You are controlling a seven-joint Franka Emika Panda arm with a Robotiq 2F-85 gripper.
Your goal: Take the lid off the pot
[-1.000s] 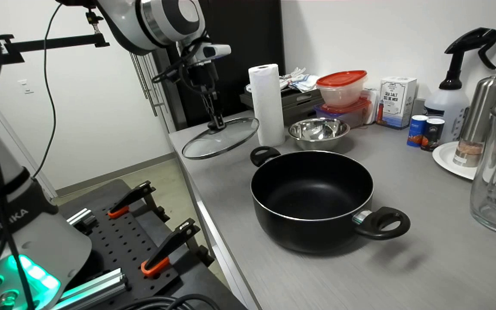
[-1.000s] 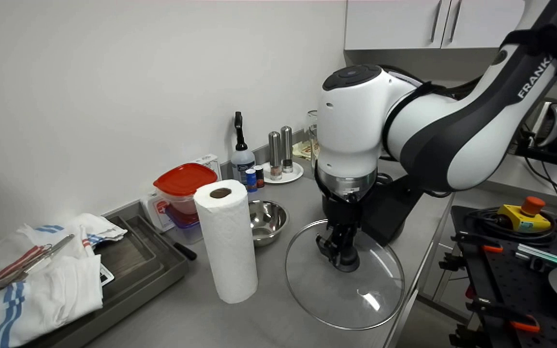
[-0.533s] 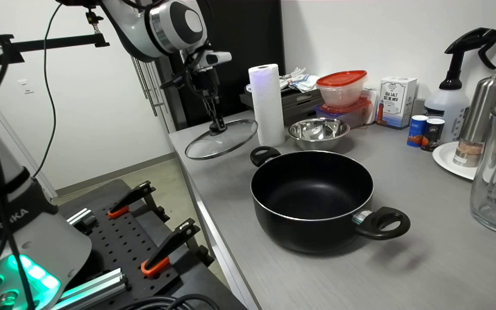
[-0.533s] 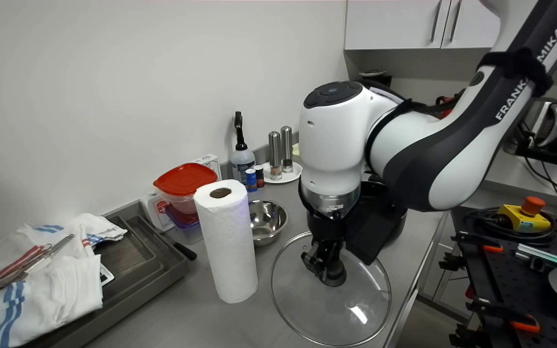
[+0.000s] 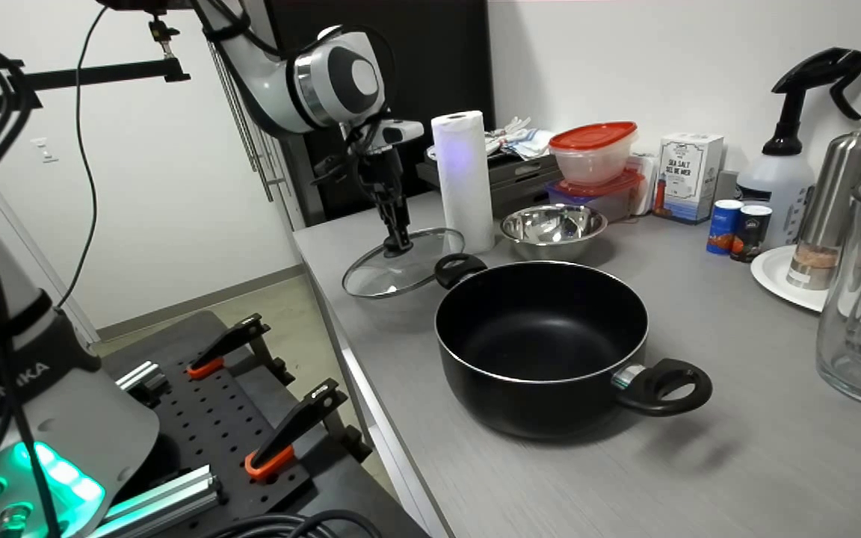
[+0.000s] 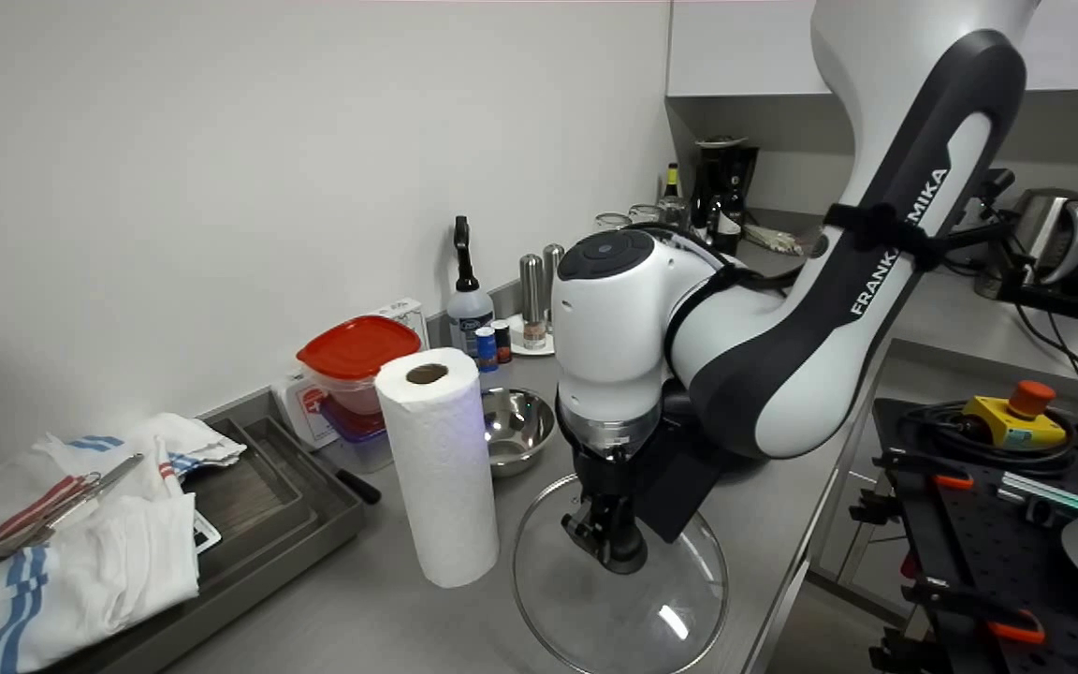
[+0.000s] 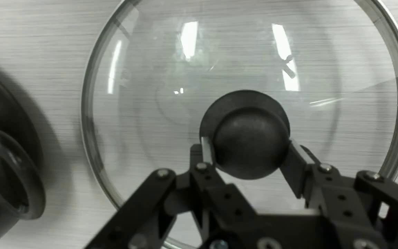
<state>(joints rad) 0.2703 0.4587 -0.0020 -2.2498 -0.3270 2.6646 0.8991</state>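
1. Glass lid (image 5: 404,270): off the pot (image 5: 531,407), near one loop handle (image 5: 460,270); whether it touches the desk (image 5: 610,486), I cannot tell.
2. Pincer (image 7: 250,152): in the wrist view, pinching the lid's black knob (image 7: 250,135) from both sides.
3. Pot: upright on the desk, its mouth uncovered.
4. Paper towel roll (image 6: 441,477): upright, with a steel bowl (image 5: 554,243) close by in both exterior views.
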